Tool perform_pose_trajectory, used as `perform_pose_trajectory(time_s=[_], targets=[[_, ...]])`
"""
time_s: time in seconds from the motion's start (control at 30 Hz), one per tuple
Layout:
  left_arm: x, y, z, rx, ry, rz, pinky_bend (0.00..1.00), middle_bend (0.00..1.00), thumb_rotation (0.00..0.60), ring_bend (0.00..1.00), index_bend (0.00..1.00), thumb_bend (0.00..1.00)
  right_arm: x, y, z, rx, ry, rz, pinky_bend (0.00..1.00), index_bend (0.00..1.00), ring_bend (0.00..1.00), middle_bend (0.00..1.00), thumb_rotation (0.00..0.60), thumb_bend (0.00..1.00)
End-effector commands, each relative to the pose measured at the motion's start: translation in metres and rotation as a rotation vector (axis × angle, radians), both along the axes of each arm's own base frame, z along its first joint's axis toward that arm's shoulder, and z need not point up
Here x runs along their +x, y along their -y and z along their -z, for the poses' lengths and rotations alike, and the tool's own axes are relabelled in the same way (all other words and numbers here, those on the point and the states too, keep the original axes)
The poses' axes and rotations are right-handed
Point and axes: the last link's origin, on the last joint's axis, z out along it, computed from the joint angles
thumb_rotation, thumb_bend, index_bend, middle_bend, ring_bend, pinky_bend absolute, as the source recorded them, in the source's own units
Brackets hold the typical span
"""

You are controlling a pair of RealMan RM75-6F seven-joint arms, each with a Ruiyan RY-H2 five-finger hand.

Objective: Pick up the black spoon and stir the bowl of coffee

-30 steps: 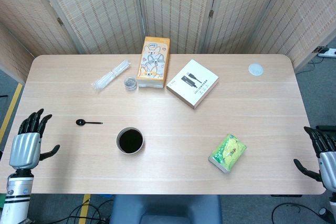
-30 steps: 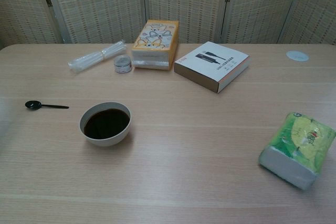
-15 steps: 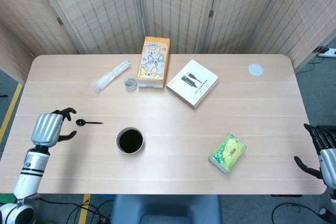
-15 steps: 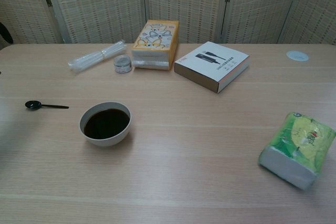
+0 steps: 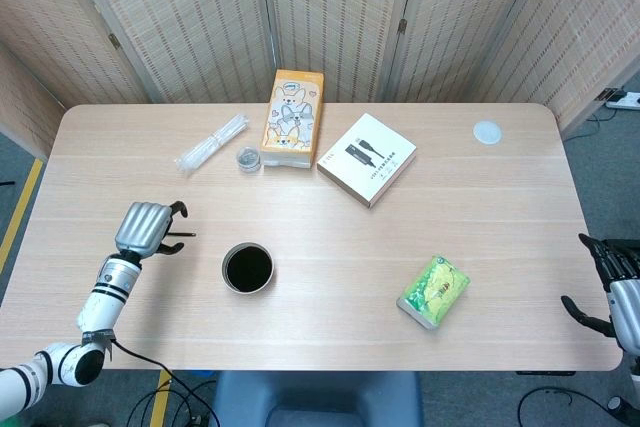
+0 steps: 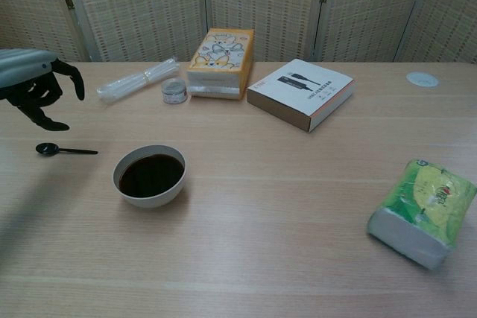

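The black spoon [image 6: 61,150] lies flat on the table, left of the white bowl of coffee [image 6: 150,175]. My left hand [image 6: 33,87] hovers above the spoon without touching it, fingers curled downward and apart, holding nothing. In the head view the left hand [image 5: 145,227] covers the spoon's head, and only the spoon's handle [image 5: 183,235] shows beside the bowl [image 5: 247,268]. My right hand [image 5: 620,292] stays off the table's right edge, fingers apart and empty.
An orange box [image 5: 293,117], a white box [image 5: 367,158], a clear plastic packet [image 5: 211,142] and a small jar [image 5: 247,158] lie at the back. A green tissue pack [image 5: 434,291] sits front right. A white disc [image 5: 487,131] lies far right.
My left hand has swung in from the table's left edge and now hangs over the spoon. The spoon, the bowl and the right hand have not moved.
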Motion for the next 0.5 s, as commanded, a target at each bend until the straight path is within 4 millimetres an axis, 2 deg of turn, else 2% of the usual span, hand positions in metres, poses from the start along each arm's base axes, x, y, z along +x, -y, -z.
perform_pose_trajectory(time_s=[0.03, 0.17, 0.5], targets=[[-0.003, -0.008, 0.017, -0.002, -0.015, -0.028, 1.0, 0.97, 0.6, 0.91, 0.46, 0.22, -0.001, 0.001, 0.0, 0.003, 0.001, 0.005, 0.18, 0.09, 0.23, 0.17, 0.6, 0.17], [-0.014, -0.015, 0.028, -0.026, -0.066, -0.086, 1.0, 0.99, 0.6, 0.93, 0.47, 0.23, -0.001, 0.003, 0.0, 0.005, 0.001, 0.003, 0.19, 0.09, 0.24, 0.17, 0.6, 0.17], [-0.028, -0.026, 0.043, -0.032, -0.061, -0.206, 1.0, 1.0, 0.6, 0.94, 0.49, 0.36, -0.003, 0.007, 0.002, 0.013, -0.001, 0.008, 0.2, 0.09, 0.27, 0.18, 0.6, 0.17]])
